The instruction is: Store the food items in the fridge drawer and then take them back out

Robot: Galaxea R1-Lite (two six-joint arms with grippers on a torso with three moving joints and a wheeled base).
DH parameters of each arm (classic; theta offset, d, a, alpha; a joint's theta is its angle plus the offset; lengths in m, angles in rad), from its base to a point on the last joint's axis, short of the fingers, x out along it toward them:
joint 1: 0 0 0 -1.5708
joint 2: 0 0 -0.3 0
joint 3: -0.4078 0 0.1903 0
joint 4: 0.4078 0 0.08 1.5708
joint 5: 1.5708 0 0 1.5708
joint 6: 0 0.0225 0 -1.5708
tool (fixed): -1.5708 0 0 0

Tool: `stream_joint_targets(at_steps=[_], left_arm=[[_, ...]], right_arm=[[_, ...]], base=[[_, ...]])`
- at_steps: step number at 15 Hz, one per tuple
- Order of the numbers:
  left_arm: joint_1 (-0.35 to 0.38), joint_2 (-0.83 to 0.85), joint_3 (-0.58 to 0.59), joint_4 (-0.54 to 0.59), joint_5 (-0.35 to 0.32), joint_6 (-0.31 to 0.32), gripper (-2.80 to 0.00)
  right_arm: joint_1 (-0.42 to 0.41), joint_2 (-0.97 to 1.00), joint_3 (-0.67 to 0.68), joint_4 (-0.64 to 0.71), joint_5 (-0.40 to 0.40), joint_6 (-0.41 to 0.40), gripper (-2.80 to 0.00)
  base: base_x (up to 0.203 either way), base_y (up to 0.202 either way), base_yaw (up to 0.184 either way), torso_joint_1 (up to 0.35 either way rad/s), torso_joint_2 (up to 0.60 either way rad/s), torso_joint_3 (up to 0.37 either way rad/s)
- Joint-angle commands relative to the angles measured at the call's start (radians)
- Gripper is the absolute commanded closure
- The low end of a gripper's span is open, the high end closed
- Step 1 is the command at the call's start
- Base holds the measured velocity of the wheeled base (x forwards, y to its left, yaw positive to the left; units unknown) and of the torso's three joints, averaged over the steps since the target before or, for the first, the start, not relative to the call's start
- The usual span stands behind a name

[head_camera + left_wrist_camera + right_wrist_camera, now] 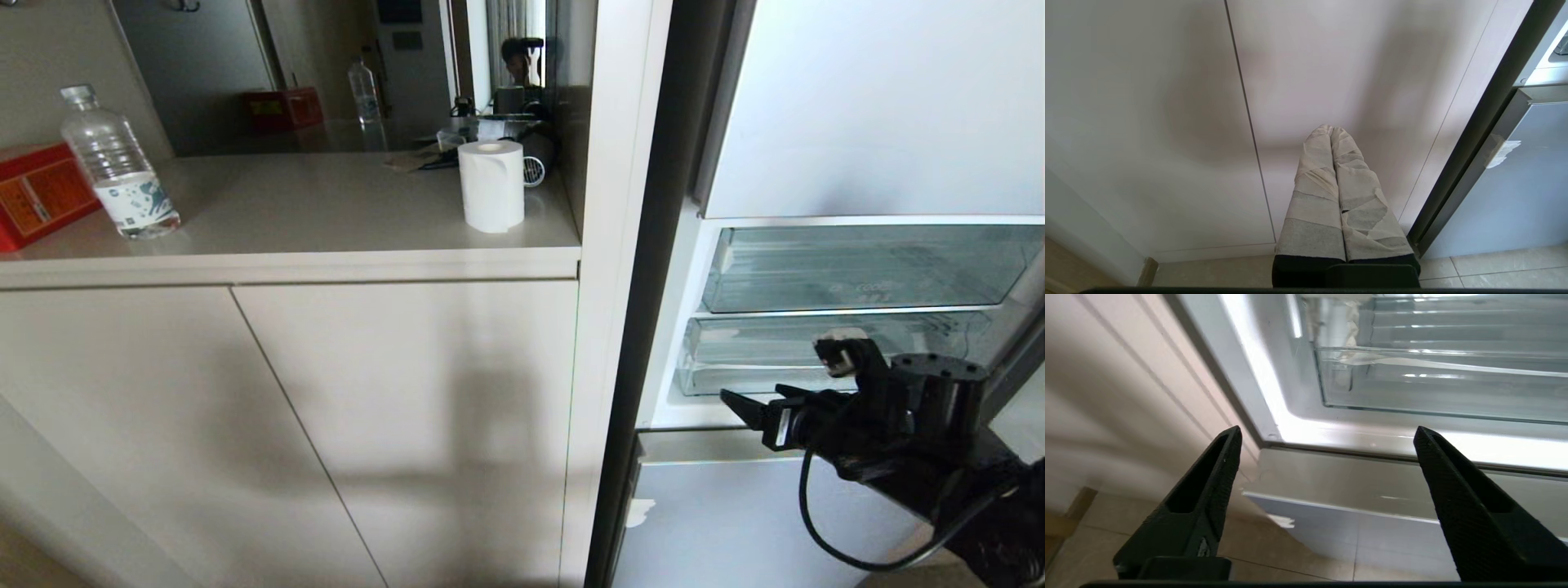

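Hidden or unclear: no food items can be made out in any view; the contents of the two clear bins are obscured by glare and reflections.
Fridge drawer (824, 355): the lower clear bin in the open fridge compartment, seen pushed in; its right end is covered by the right arm in the head view, and in the right wrist view only its front corner and ribbed floor are shown.
Upper bin (865, 269): a shallower clear bin directly above the fridge drawer, cut off at the right edge.
Right hand (1327, 435): held just in front of the lower edge of the fridge opening, below the fridge drawer; its black fingers (1208, 486) are spread wide with nothing between them.
Left hand (1331, 130): pointed at the cabinet doors (1167, 122) low beside the fridge; its tape-wrapped fingers are pressed together, nothing gripped.
Bench (326, 212): a pale top left of the fridge, carrying a water bottle (118, 167), a red box (37, 192) cut off at the left edge, and a paper roll (491, 186).
Room: a mirrored panel behind the bench, in which a person is dimly reflected; tiled floor (1494, 269) below the cabinets.
Lower fridge door (735, 523): closed, grey, with a scrap of white tape near its left edge.
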Motion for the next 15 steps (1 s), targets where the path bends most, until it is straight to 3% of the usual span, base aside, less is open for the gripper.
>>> stream_joint_targets(at_steps=[1,6,15], left_arm=[[0.000,0.001,0.000,0.000,0.000,0.000,0.00],[0.000,0.001,0.000,0.000,0.000,0.000,0.00],[0.000,0.001,0.000,0.000,0.000,0.000,0.00]], right_arm=[[0.005,0.106,-0.062,-0.010,-0.012,-0.002,-2.80],[0.006,0.207,-0.211,-0.009,-0.040,-0.022,-2.80],[0.005,0.218,-0.298,-0.007,-0.095,-0.034,-2.80]], base=[[0.000,0.000,0.000,0.000,0.00,0.000],[0.000,0.000,0.000,0.000,0.00,0.000],[0.000,0.000,0.000,0.000,0.00,0.000]])
